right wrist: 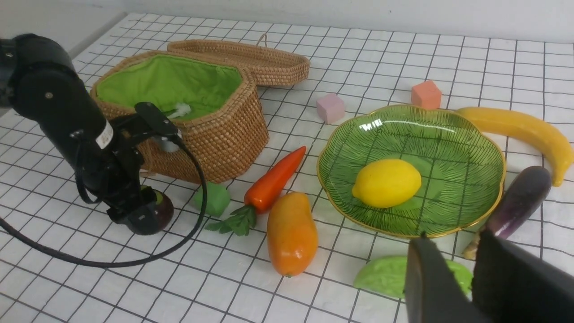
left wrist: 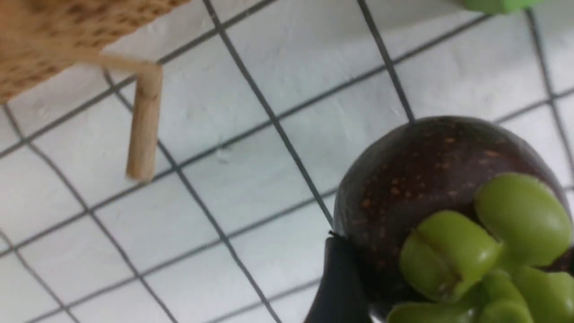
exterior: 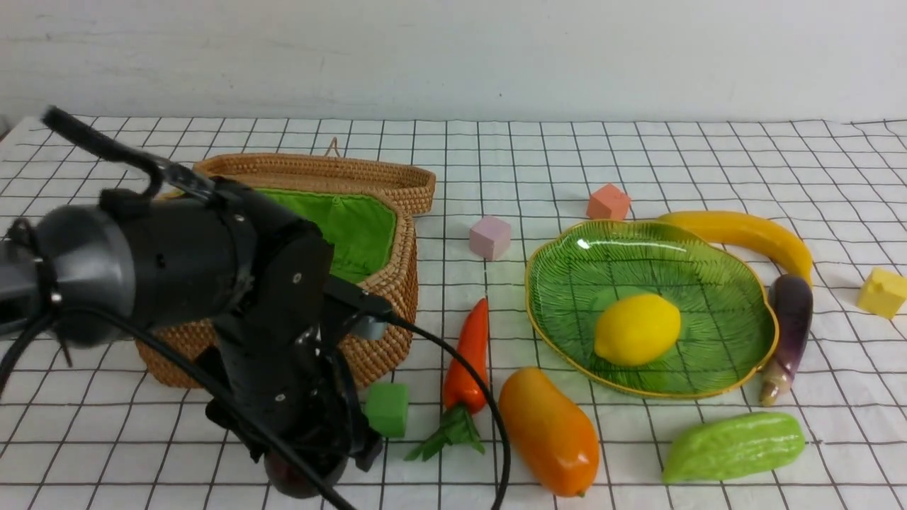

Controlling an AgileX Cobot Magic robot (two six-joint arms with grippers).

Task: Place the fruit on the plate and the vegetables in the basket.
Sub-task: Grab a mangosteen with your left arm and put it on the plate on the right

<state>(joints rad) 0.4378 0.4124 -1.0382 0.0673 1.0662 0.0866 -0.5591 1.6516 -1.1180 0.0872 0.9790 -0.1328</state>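
Mangosteen (left wrist: 403,179), round with no long axis, pinched between the left fingers (left wrist: 338,282) of the nearer arm, the plate (exterior: 708,297) lying forward and rightward of them

Was black and chunky on the left arm (exterior: 273,340), with fat round joints like big beads. Had little round screws dotted over the part just above the left gripper (right wrist: 150,211). Had a white sticker there too, plus a small grey piece beside the gripper. Was looped with a thin black cable (right wrist: 199,215) near the fingers. Looked dark and blurry on the right gripper's two fingers (right wrist: 437,278).
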